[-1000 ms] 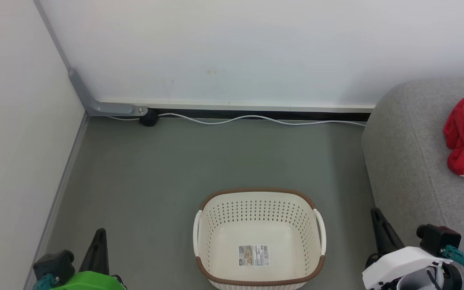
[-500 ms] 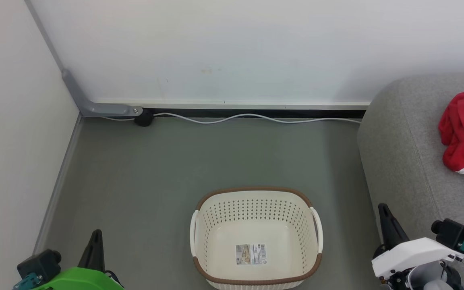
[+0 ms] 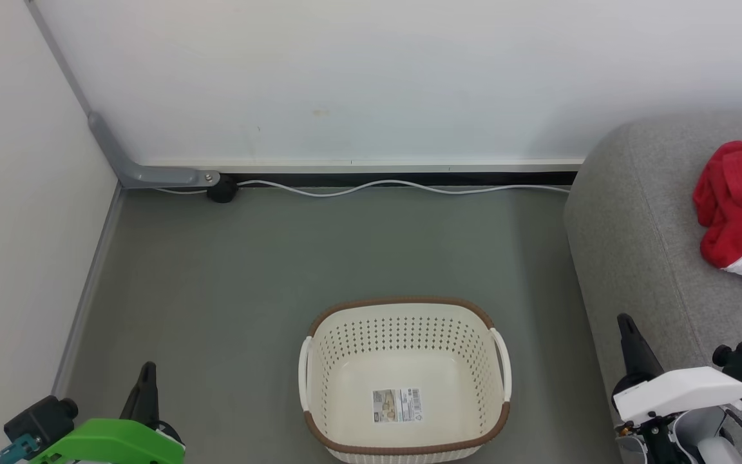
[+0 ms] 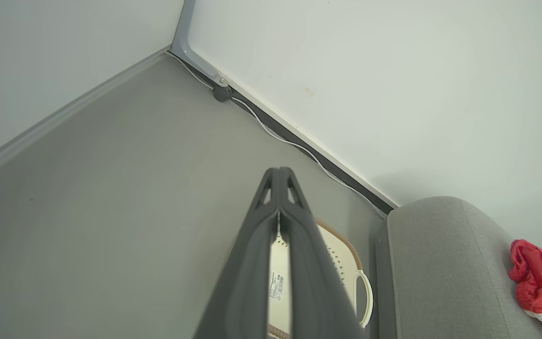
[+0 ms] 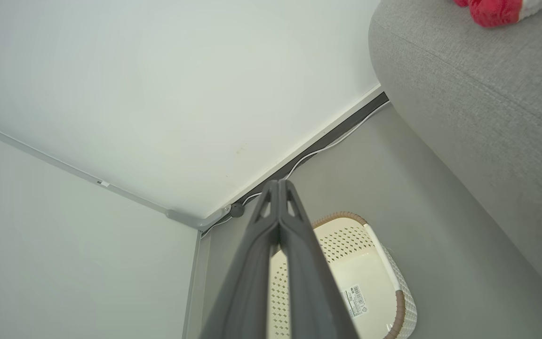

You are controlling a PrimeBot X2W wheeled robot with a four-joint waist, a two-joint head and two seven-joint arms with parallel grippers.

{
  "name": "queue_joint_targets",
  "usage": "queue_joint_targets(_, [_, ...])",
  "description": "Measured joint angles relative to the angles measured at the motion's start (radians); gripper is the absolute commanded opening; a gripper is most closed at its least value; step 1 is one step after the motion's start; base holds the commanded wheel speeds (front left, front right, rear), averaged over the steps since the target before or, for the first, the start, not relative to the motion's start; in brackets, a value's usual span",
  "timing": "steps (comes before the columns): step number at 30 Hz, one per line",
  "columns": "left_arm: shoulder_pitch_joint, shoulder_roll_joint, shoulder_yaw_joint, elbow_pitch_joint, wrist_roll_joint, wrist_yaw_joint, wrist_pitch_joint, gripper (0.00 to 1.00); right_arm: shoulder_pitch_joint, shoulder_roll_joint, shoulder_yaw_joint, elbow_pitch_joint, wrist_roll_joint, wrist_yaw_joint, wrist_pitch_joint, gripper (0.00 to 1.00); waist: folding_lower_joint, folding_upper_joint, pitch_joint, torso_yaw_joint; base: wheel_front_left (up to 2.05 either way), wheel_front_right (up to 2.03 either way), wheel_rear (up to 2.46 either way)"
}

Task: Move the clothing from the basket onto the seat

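The cream basket [image 3: 403, 316] with a brown rim stands on the grey floor at the bottom centre, holding nothing but a small label [image 3: 397, 405]. Red and white clothing [image 3: 738, 212] lies bunched on the grey seat [image 3: 635, 225] at the right edge. My left gripper [image 3: 147, 372] is shut at the lower left, well left of the basket. Just right of the basket, my right gripper [image 3: 623, 322] is shut beside the seat's front. Both wrist views show the fingers pressed together with nothing between them: left gripper [image 4: 279, 170], right gripper [image 5: 278, 182], basket [image 4: 346, 249] [image 5: 370, 245], clothing [image 4: 539, 278] [image 5: 497, 10].
White walls meet in a corner at the upper left. A white cable [image 3: 377, 188] and a small black foot [image 3: 222, 189] run along the back wall's base. Open grey floor [image 3: 294, 258] lies between the basket and the walls.
The head camera has shifted, so the scene slid a little left and up. Both grippers have moved slightly apart, the left one leftward, the right one rightward.
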Motion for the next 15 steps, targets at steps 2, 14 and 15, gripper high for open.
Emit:
queue_joint_targets(2, [-0.004,-0.002,0.006,0.002,-0.016,-0.007,0.007,0.00,-0.002,0.001,-0.007,0.002,0.026,0.001,0.007,0.00,0.0000,0.0000,0.001,-0.002,0.00,0.00,0.00])
queue_joint_targets(14, [-0.022,-0.021,0.050,0.012,-0.153,-0.034,0.047,0.00,-0.026,0.008,-0.049,0.013,0.180,0.028,0.042,0.00,0.0000,0.0000,0.005,-0.017,0.00,0.00,0.00])
queue_joint_targets(15, [-0.024,-0.021,0.054,0.013,-0.170,-0.035,0.052,0.00,-0.028,0.009,-0.052,0.015,0.191,0.030,0.045,0.00,0.0000,0.0000,0.005,-0.018,0.00,0.00,0.00])
